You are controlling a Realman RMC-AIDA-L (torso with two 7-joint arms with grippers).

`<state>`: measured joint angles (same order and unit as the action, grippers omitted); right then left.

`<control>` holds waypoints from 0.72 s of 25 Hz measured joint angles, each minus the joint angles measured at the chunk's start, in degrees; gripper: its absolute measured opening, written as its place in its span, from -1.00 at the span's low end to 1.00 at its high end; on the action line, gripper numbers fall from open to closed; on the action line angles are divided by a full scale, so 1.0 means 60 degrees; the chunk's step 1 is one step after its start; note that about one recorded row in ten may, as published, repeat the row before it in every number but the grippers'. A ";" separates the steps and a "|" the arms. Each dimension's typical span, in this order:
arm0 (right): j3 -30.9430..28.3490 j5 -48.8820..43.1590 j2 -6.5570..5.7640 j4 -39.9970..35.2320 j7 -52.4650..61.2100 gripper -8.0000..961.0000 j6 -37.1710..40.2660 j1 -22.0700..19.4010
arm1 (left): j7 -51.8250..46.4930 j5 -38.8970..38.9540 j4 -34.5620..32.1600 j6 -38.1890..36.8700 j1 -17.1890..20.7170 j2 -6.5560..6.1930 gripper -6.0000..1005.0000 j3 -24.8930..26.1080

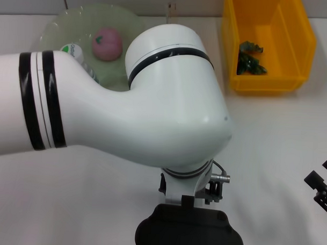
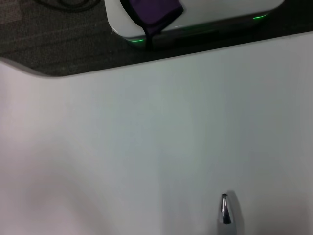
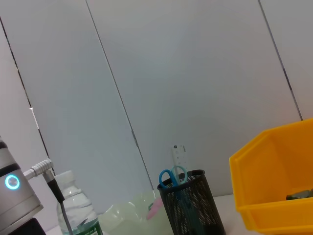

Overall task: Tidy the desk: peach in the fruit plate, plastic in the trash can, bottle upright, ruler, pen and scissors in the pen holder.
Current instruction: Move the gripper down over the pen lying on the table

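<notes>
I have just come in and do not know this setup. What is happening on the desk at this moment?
The desk looks mostly tidy. The pink peach lies in the pale green fruit plate, green plastic scraps sit in the yellow bin, the clear water bottle stands upright, and blue-handled scissors and a white ruler stand in the black mesh pen holder. The left arm's wrist camera shows a silver pen tip over the white desk.

Under me spreads a plain white tabletop (image 1: pixel 269 158), its near edge meeting a dark grey carpeted floor (image 2: pixel 58 44) in my left wrist view. On that floor stands a white rounded base unit with small green lights (image 2: pixel 195 22) and a purple patch. Behind the desk rises a pale grey panelled wall with thin dark seams (image 3: pixel 195 73).
</notes>
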<state>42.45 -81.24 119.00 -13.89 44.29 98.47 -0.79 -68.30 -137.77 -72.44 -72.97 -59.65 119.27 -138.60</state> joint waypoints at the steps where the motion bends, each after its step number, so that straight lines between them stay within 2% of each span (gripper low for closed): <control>1: 0.0000 -0.0004 0.0001 0.0000 0.0003 0.32 0.0001 0.0000 | -0.0008 -0.0005 0.0001 0.0007 0.0003 0.0000 0.24 -0.0006; 12: 0.0000 -0.0112 0.0013 0.0016 0.0015 0.32 -0.0001 0.0000 | 0.0001 -0.0018 -0.0049 0.0085 0.0062 0.0000 0.01 -0.0063; 18: 0.0000 -0.0113 0.0010 0.0015 0.0053 0.32 0.0019 0.0009 | 0.0044 -0.0021 -0.0122 0.0099 0.0084 0.0000 -0.01 -0.0052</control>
<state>42.45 -81.92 119.06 -13.80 44.61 98.59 -0.74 -68.03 -137.90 -73.17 -72.38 -59.14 119.27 -138.91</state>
